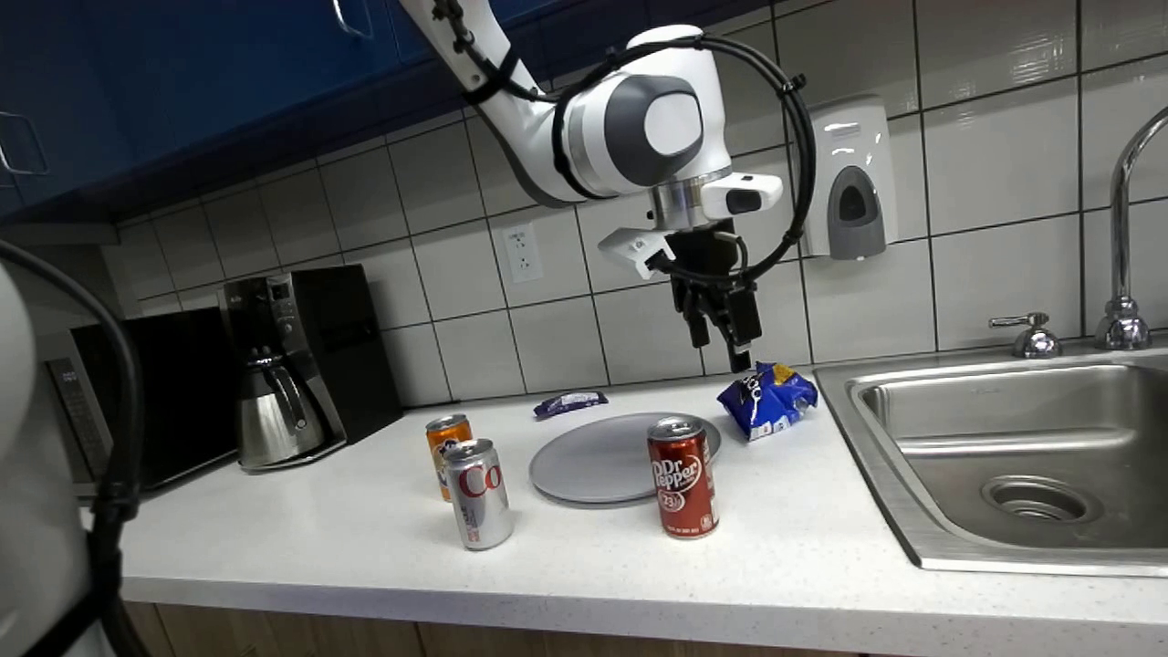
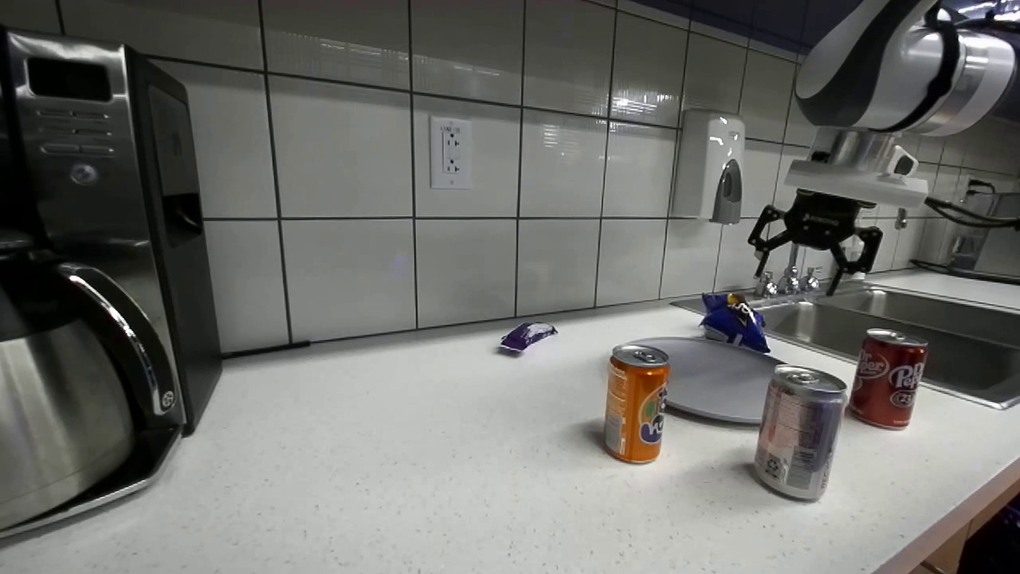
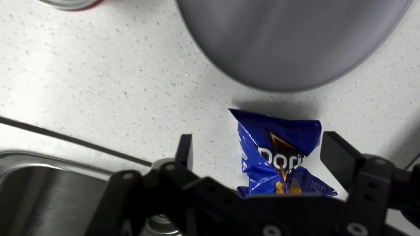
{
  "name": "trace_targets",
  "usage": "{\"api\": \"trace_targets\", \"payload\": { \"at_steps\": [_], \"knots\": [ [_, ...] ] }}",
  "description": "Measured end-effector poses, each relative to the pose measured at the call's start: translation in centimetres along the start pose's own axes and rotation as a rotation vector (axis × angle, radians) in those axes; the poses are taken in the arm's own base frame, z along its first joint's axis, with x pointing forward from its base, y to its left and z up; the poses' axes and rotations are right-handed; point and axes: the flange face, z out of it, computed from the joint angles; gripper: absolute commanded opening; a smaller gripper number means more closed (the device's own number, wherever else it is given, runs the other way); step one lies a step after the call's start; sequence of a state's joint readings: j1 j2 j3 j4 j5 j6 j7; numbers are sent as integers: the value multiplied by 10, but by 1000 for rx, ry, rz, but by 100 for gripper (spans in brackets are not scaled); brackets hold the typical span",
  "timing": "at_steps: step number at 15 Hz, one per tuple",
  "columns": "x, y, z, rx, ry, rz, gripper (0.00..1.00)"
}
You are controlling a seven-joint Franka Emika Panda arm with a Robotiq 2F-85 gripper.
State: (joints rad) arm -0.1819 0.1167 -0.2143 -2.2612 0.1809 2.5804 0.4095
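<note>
My gripper (image 1: 720, 347) is open and empty above the counter, pointing down; it also shows in an exterior view (image 2: 797, 281) and the wrist view (image 3: 256, 147). It is nearest to a crumpled blue Doritos bag (image 1: 768, 401), apart from it. In the wrist view the bag (image 3: 275, 141) appears between the fingers, closer to the right one; its lower edge is hidden by the gripper. A grey round plate (image 1: 584, 461) lies beside the bag. A red Dr Pepper can (image 1: 683, 484), a silver Coke can (image 1: 480, 502) and an orange can (image 2: 637, 402) stand upright near the plate.
A small purple packet (image 2: 528, 336) lies near the tiled wall. A steel sink (image 1: 876, 474) with a faucet (image 1: 1122, 274) is beside the bag. A coffee maker (image 1: 319, 338) and a microwave (image 1: 155, 392) stand at the far end. A soap dispenser (image 1: 853, 182) hangs on the wall.
</note>
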Motion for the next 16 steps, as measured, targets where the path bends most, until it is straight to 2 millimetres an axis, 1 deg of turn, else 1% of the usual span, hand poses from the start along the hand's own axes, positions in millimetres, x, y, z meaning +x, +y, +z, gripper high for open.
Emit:
{"api": "trace_targets", "payload": {
  "at_steps": [5, 11, 13, 16],
  "knots": [
    [-28, 25, -8, 3, -29, 18, 100],
    [-47, 60, -14, 4, -50, 65, 100],
    [-54, 69, -14, 3, -58, 76, 100],
    [-64, 76, -12, 1, -71, 83, 100]
  ]
}}
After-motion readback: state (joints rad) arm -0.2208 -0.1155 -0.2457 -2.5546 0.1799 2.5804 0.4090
